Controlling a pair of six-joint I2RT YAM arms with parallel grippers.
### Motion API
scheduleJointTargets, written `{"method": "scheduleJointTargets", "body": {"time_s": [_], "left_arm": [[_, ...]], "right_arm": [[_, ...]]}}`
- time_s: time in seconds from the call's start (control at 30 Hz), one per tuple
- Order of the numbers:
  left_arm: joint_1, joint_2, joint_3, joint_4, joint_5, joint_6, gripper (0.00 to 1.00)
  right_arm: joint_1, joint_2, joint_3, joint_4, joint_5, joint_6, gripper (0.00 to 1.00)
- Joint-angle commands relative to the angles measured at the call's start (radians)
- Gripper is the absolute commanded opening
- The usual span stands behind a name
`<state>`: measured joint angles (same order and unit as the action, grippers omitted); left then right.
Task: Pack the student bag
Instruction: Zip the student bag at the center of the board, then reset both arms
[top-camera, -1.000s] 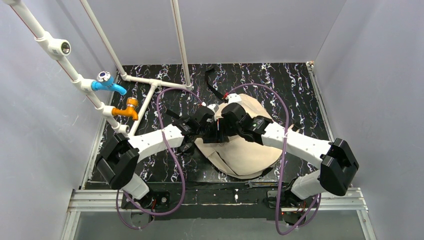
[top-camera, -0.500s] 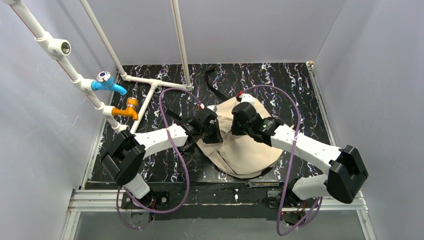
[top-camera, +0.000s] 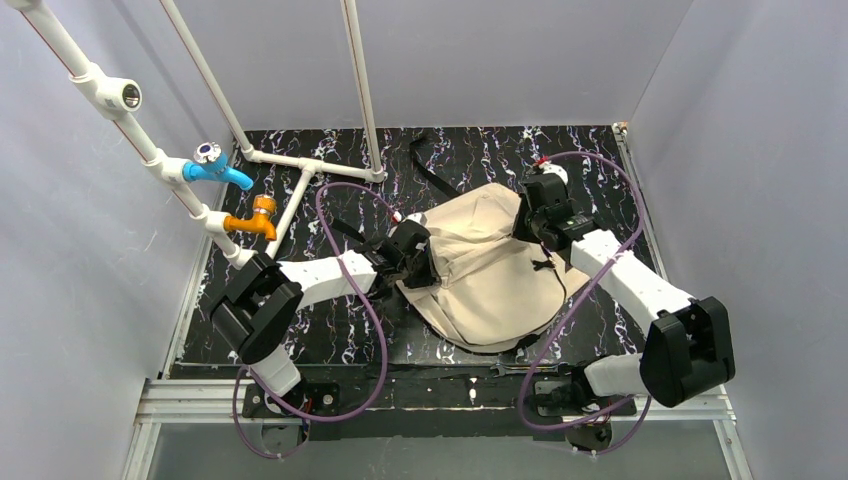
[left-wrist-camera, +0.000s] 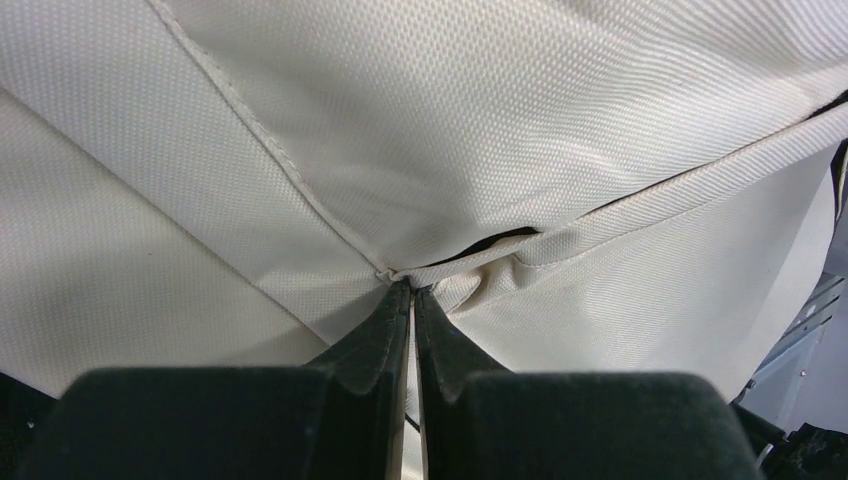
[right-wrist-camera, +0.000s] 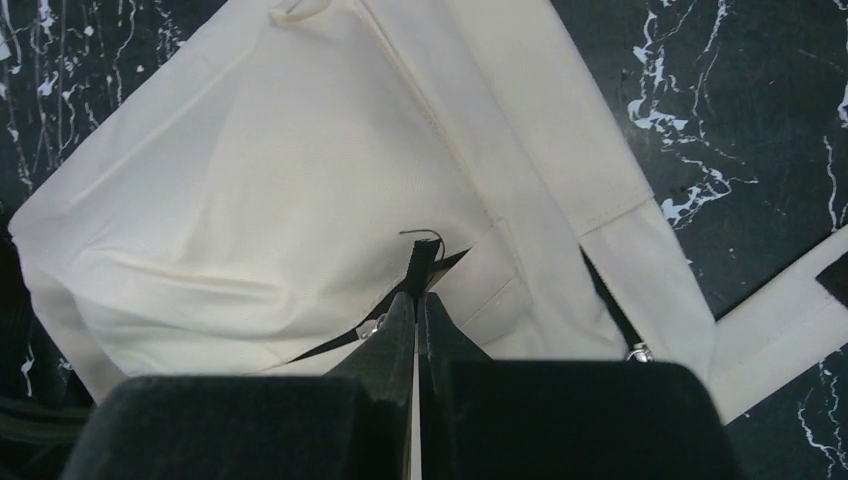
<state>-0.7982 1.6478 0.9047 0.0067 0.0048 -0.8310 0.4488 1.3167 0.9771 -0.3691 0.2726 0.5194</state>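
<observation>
The student bag (top-camera: 490, 270), a beige fabric backpack, lies flat in the middle of the dark marbled table. My left gripper (top-camera: 425, 268) is at the bag's left edge, shut on a fold of its fabric at a seam (left-wrist-camera: 400, 275). My right gripper (top-camera: 540, 225) is at the bag's upper right, shut on a black zipper pull (right-wrist-camera: 420, 262). In the right wrist view the bag's beige body spreads over the table, with the black zipper pull between my fingertips. The bag's inside is hidden.
A white pipe frame (top-camera: 300, 165) with a blue tap (top-camera: 215, 168) and an orange tap (top-camera: 255, 218) stands at the back left. A black strap (top-camera: 425, 165) trails behind the bag. A wrench (top-camera: 515, 369) lies at the near edge. Grey walls enclose the table.
My right gripper has moved right and back across the bag, from beside the left gripper to the bag's upper right. The left gripper has stayed at the left edge.
</observation>
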Motion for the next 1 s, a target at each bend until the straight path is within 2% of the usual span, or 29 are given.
{"method": "scheduleJointTargets", "body": {"time_s": [0.0, 0.13, 0.3, 0.33, 0.47, 0.53, 0.57, 0.67, 0.8, 0.87, 0.97], "left_arm": [[0.031, 0.028, -0.032, -0.206, -0.117, 0.055, 0.03], [0.033, 0.019, 0.013, -0.234, -0.114, 0.072, 0.07], [0.032, -0.026, 0.103, -0.286, -0.090, 0.125, 0.21], [0.033, -0.041, 0.123, -0.298, -0.071, 0.146, 0.24], [0.033, -0.145, 0.194, -0.359, 0.047, 0.210, 0.49], [0.031, -0.207, 0.231, -0.390, 0.136, 0.225, 0.56], [0.031, -0.237, 0.247, -0.406, 0.185, 0.234, 0.58], [0.031, -0.344, 0.272, -0.420, 0.319, 0.240, 0.64], [0.030, -0.516, 0.334, -0.466, 0.451, 0.273, 0.75], [0.031, -0.600, 0.380, -0.519, 0.453, 0.310, 0.83], [0.033, -0.713, 0.466, -0.611, 0.409, 0.375, 0.89]], "right_arm": [[-0.122, 0.012, 0.069, 0.079, 0.144, -0.110, 0.01], [-0.182, 0.046, 0.104, 0.082, 0.086, -0.163, 0.01], [-0.208, 0.064, 0.156, 0.070, 0.015, -0.217, 0.01], [-0.208, 0.079, 0.185, 0.032, 0.011, -0.228, 0.05], [-0.208, 0.096, 0.266, -0.134, 0.017, -0.254, 0.59], [-0.208, 0.071, 0.285, -0.186, 0.011, -0.263, 0.79], [-0.208, 0.059, 0.305, -0.241, 0.011, -0.269, 0.85], [-0.208, 0.019, 0.372, -0.345, -0.020, -0.278, 0.93], [-0.208, -0.076, 0.449, -0.411, -0.201, -0.258, 0.98], [-0.208, -0.132, 0.485, -0.452, -0.224, -0.228, 0.99], [-0.209, -0.206, 0.524, -0.479, -0.251, -0.196, 0.98]]}}
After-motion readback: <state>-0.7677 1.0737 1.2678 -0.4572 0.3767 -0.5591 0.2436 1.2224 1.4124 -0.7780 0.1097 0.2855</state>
